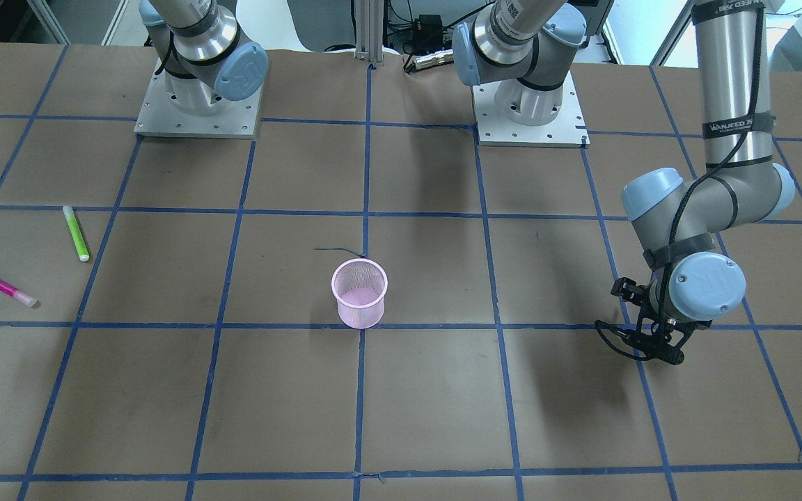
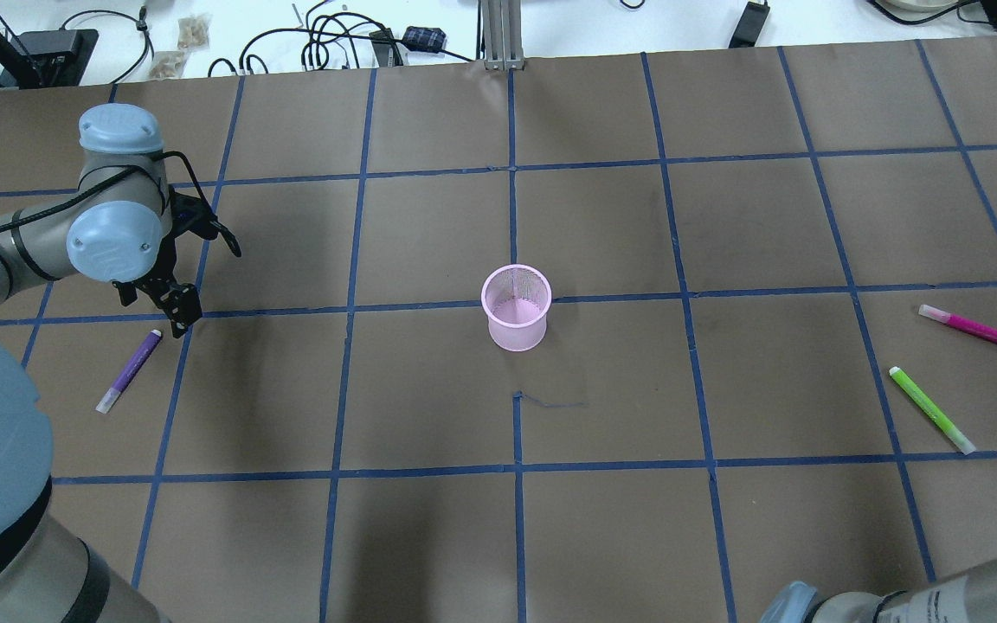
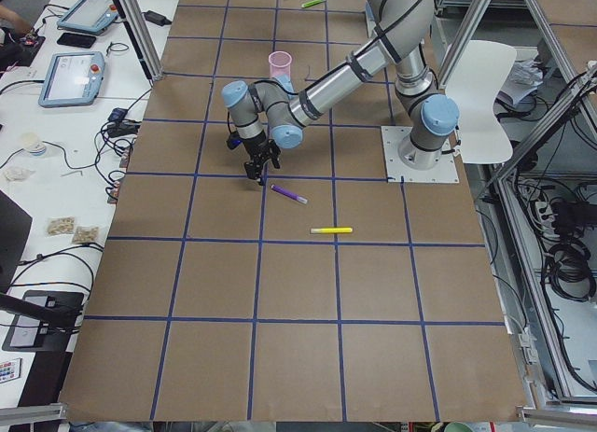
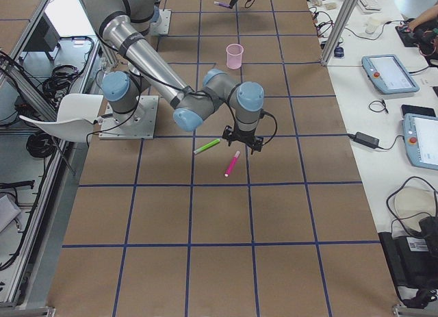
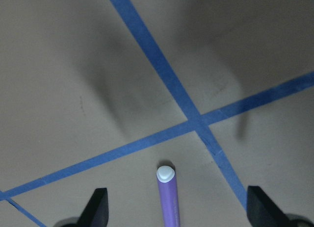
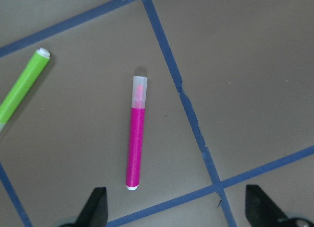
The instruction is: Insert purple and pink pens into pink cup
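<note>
The pink mesh cup (image 2: 516, 307) stands upright at the table's middle; it also shows in the front view (image 1: 359, 292). The purple pen (image 2: 128, 370) lies flat on the table's left. My left gripper (image 2: 157, 310) is open and empty, hovering just beyond the pen's purple end; the left wrist view shows that pen (image 5: 168, 197) between the spread fingers. The pink pen (image 2: 972, 327) lies flat at far right. My right gripper (image 6: 176, 207) is open and empty above it; the pink pen (image 6: 136, 138) lies ahead of the fingers, clear cap away from them.
A green pen (image 2: 931, 409) lies near the pink one and shows in the right wrist view (image 6: 22, 87). A yellow pen (image 3: 331, 230) lies near the purple one. Brown paper with blue tape lines (image 2: 512, 242) covers the table. The arm bases (image 1: 195, 104) stand at the robot's side.
</note>
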`<move>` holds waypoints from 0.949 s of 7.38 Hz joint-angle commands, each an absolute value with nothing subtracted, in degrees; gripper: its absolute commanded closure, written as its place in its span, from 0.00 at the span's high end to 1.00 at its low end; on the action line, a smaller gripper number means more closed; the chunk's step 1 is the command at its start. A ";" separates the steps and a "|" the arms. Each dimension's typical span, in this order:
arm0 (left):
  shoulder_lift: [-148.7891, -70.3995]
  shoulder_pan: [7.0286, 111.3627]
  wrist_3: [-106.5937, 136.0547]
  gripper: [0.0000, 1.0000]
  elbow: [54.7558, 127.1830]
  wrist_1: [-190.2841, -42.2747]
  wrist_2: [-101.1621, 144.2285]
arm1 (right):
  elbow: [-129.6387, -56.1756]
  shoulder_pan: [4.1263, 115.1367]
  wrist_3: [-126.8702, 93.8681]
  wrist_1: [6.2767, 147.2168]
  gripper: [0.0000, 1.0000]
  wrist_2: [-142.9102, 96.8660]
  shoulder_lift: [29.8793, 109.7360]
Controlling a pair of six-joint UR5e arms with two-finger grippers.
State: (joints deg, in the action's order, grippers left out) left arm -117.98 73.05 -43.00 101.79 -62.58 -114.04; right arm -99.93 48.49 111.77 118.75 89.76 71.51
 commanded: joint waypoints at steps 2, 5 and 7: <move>-119.18 70.32 -43.15 1.00 102.39 -62.75 -113.73 | -101.50 47.90 118.39 122.61 1.00 90.44 65.93; -119.18 69.96 -43.15 0.89 102.57 -63.54 -113.12 | -105.90 47.38 119.00 123.31 1.00 91.32 66.00; -119.00 69.96 -43.15 0.72 102.66 -63.90 -112.85 | -106.17 46.58 118.92 124.88 1.00 93.33 65.48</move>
